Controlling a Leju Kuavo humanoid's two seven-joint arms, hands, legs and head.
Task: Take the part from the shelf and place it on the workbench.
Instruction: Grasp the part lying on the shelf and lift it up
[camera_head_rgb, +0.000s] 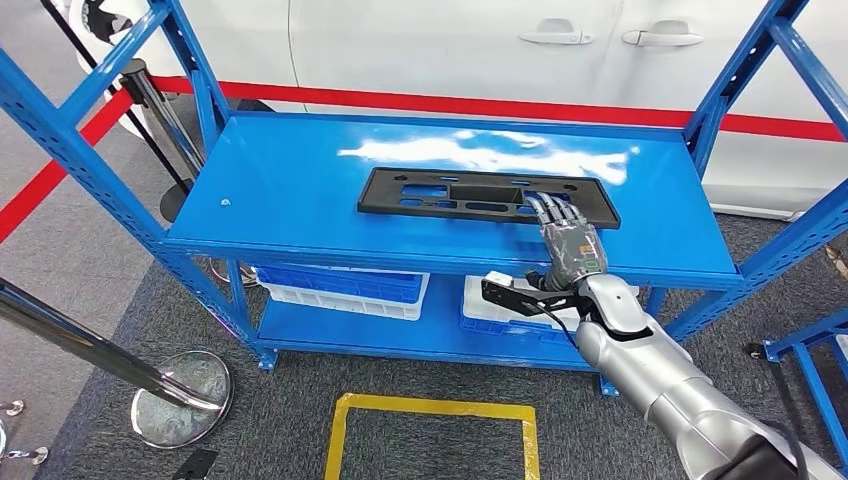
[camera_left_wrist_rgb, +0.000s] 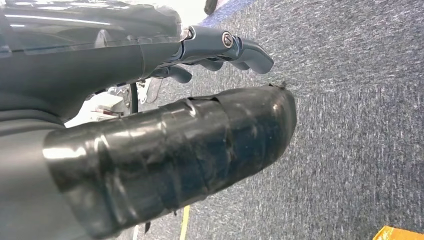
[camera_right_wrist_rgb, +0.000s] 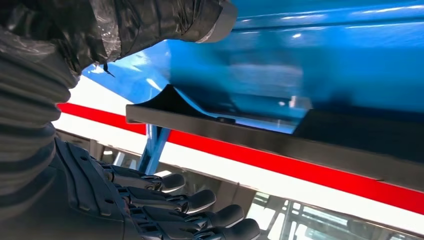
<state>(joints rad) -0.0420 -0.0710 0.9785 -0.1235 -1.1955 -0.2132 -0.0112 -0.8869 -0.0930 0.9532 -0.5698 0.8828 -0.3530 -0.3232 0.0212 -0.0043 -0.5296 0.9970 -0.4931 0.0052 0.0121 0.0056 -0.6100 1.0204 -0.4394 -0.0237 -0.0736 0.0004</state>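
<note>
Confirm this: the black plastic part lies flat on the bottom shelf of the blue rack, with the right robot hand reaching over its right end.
Not quite. The head view shows the black plastic part lying flat on the top shelf of the blue rack, not the bottom one. The right robot hand does reach over its right end.

White-and-blue bins (camera_head_rgb: 345, 290) sit low down, a chrome stanchion base (camera_head_rgb: 182, 397) (shiny) beside yellow floor tape (camera_head_rgb: 432, 408).
</note>
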